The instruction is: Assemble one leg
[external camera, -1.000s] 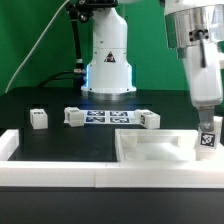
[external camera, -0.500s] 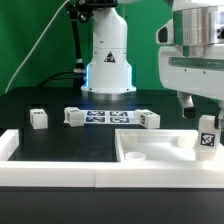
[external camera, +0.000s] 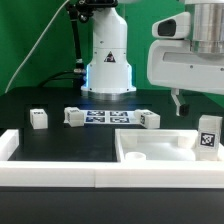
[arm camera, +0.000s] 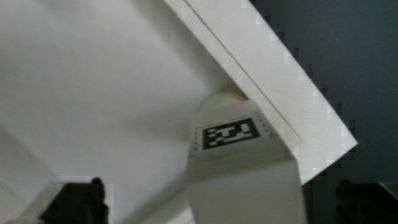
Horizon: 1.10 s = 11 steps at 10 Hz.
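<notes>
One leg [external camera: 208, 137], a small white post with a black-and-white tag, stands upright in the near corner of the white tray-like tabletop [external camera: 150, 150] at the exterior view's right. My gripper [external camera: 202, 105] hangs just above it, open and empty, with one dark finger [external camera: 179, 104] showing. In the wrist view the leg [arm camera: 240, 175] stands on the tabletop [arm camera: 89, 110] between my spread fingertips, touching neither, and the gripper [arm camera: 217, 205] is wide open around it.
Three more legs [external camera: 38, 119] [external camera: 74, 116] [external camera: 149, 119] lie in a row beside the marker board [external camera: 110, 117]. Long white border bars [external camera: 90, 176] run along the front. The robot base [external camera: 108, 60] stands behind.
My gripper has turned, still open, above the leg on the tabletop corner. The leg stays standing where it was.
</notes>
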Motion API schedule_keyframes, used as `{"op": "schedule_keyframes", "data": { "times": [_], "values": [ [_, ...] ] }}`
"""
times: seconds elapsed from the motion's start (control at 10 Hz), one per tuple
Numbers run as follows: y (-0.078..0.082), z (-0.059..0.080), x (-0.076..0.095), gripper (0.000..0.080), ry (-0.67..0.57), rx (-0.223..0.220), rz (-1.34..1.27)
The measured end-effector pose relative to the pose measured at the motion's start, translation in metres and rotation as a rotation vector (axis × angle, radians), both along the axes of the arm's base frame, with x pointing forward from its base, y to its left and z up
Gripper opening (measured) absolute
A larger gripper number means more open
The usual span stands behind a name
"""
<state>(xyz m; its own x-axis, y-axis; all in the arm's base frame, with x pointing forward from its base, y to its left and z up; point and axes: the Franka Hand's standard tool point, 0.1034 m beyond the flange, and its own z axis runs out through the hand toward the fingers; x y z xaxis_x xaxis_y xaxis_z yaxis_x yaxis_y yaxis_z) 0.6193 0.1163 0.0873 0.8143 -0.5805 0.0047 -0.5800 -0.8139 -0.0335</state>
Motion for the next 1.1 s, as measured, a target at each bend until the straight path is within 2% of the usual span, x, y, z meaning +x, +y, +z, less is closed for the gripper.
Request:
{"op": "schedule_keyframes", "data": {
  "times": [0.3,0.7,0.8,0.9,1.0,1.1],
  "values": [
    [0.0004,-0.0012,0.0029,0.0649,-0.034,-0.012,0.211],
    [-0.0057,-0.001,0.0043,0.0637,-0.036,-0.013,0.231],
    [-0.0058,-0.001,0.0043,0.0469,-0.036,-0.013,0.231],
    [-0.0058,-0.0009,0.0044,0.0469,-0.036,-0.013,0.231],
    [-0.0058,-0.0009,0.0044,0.0286,-0.036,-0.013,0.218],
    [-0.0058,-0.0009,0.0044,0.0291,-0.035,-0.011,0.186]
  ]
}}
